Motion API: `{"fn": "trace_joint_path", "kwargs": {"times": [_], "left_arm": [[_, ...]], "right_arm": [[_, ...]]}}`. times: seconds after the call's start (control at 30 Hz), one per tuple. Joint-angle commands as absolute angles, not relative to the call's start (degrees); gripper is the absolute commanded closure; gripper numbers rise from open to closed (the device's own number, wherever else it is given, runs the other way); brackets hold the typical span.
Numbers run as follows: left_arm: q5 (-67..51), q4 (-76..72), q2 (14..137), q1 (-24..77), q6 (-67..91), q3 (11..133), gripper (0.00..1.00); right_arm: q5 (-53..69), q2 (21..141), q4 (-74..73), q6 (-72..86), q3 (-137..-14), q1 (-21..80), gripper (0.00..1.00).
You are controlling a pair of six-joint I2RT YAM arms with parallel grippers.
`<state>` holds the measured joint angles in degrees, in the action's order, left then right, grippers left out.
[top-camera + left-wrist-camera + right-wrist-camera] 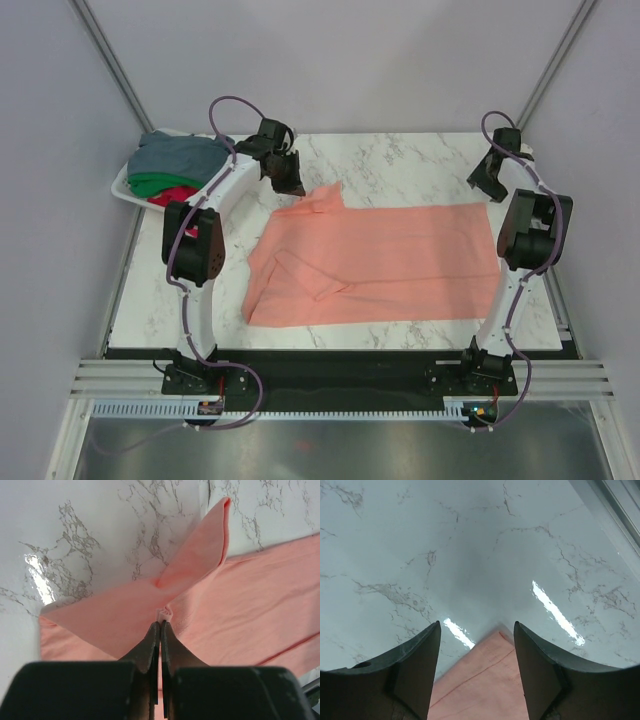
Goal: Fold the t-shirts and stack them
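Left arm (192, 245) and right arm (530, 235) are both rocking white tubes with chunky black joint blocks. A purple cable (238, 98) is looping out just behind the left pincer (290, 185), and another's doing the same behind the right pincer (488, 185). Fingers (415, 675) are looking dark and wedge-shaped.

Barely see the white plastic mesh basket (118, 186) under the grey-blue cloth shirt (180, 152), green cloth shirt (158, 182) and sliver of red cloth shirt (172, 196). Lose the salmon-pink cloth t-shirt (250, 595) past the left wrist view's right and bottom edges; only catch a corner from the right wrist.
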<state>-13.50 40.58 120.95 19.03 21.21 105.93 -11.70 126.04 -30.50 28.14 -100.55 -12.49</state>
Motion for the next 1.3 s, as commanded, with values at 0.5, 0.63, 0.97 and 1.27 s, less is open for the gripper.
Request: {"fn": "trace_joint_path", "kwargs": {"times": [0.5,0.63,0.97,1.27], "left_arm": [[-14.3,40.6,117.5,19.1,22.4,105.7,0.98],[-14.2,40.6,117.7,19.1,22.4,105.7,0.98],[-11.3,40.8,116.4,19.2,21.8,105.7,0.98],[-8.7,43.3,110.0,19.2,20.6,104.9,0.98]], "right_arm": [[-13.0,125.4,-25.5,28.3,-91.1,-12.1,0.73],[-12.1,123.7,-24.8,28.6,-88.7,-12.2,0.89],[-11.2,115.8,-22.1,28.9,-81.7,-12.1,1.00],[-7.8,103.9,-22.8,29.5,-75.3,-11.5,1.00]]}}
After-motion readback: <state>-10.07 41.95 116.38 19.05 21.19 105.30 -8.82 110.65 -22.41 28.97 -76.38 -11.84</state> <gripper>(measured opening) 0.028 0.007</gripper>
